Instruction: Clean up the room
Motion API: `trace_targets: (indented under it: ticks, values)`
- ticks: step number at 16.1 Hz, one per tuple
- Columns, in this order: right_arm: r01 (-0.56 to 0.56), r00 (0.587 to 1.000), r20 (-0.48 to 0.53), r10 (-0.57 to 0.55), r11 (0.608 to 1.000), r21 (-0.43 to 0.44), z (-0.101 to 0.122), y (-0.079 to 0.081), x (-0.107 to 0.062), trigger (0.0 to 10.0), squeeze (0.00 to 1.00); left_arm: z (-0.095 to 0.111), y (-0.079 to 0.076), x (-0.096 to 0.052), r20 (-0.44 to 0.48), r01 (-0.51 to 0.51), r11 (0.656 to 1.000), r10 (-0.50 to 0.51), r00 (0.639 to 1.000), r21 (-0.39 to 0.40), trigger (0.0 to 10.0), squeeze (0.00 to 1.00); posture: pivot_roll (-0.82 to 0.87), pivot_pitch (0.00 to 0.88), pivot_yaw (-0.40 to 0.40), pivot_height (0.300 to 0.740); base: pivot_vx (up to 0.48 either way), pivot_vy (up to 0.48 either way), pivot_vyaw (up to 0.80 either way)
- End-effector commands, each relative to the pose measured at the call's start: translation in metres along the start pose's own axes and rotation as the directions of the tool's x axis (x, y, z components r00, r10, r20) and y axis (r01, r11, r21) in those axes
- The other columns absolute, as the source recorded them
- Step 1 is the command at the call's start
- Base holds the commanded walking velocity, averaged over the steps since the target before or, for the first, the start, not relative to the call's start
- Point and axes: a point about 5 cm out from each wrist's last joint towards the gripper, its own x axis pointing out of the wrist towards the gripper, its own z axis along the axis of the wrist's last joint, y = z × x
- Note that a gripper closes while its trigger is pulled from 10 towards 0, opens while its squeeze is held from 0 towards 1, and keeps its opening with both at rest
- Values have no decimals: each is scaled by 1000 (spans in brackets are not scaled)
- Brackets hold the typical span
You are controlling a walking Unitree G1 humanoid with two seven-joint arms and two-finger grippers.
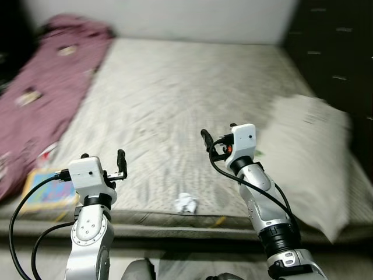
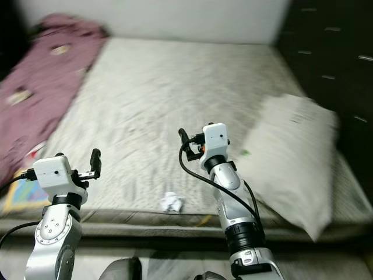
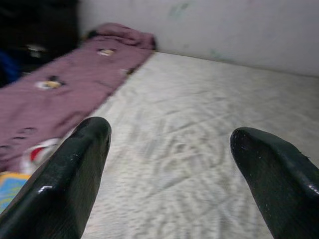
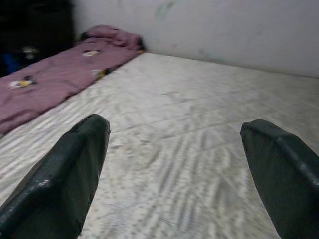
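While above mattress [image 1: 175, 99], end effectors [image 3: 169, 164] spread.

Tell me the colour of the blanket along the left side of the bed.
The blanket is dusty purple-pink with small printed patches; clearest in the left eye view.

Wide grey-beige patterned mattress [image 1: 175, 99] set against plain pale wall [image 1: 175, 17]. Dark panelled furniture, possibly headboard [image 1: 338, 52], seen at right, blurred. Dim shadow at left corner; soft, even light across mattress.
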Motion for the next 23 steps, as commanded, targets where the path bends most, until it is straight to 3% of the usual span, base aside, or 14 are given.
trace_targets:
  ticks: [1,3,5,6,7,13,23]
  values:
    - [14,1000,12,-14,1000,3,3,-3,1,10000,0,1,2,-1,15,6,1000,-6,1000,27,10000,0,-14,28,-20,740,0,0,0]
    - [85,996,8,-85,996,-17,5,-13,0,10000,0,3,11,-5,40,-25,994,21,999,105,10000,0,-7,26,-18,740,0,0,0]
    - [151,989,-7,-151,989,-8,4,-25,-5,10000,0,4,15,-10,38,-39,991,35,999,126,10000,0,-1,31,-17,740,0,0,0]
    - [193,981,-14,-193,981,-15,3,-33,-9,10000,0,0,19,-14,-3,-82,985,83,997,153,10000,0,1,33,-18,740,0,0,0]
    - [212,977,-18,-212,977,-7,2,-36,-12,10000,0,-2,19,-17,-10,-47,992,49,999,118,10000,0,1,33,-17,740,0,0,0]
    - [214,976,-39,-213,976,25,0,-31,-15,10000,0,-1,16,-15,-12,-29,993,31,999,113,10000,0,-3,45,-10,740,0,0,-582]
    - [177,984,-32,-176,983,40,3,-26,-17,10000,0,0,16,-16,-14,-9,997,10,1000,81,10000,0,-5,67,-11,740,0,0,0]
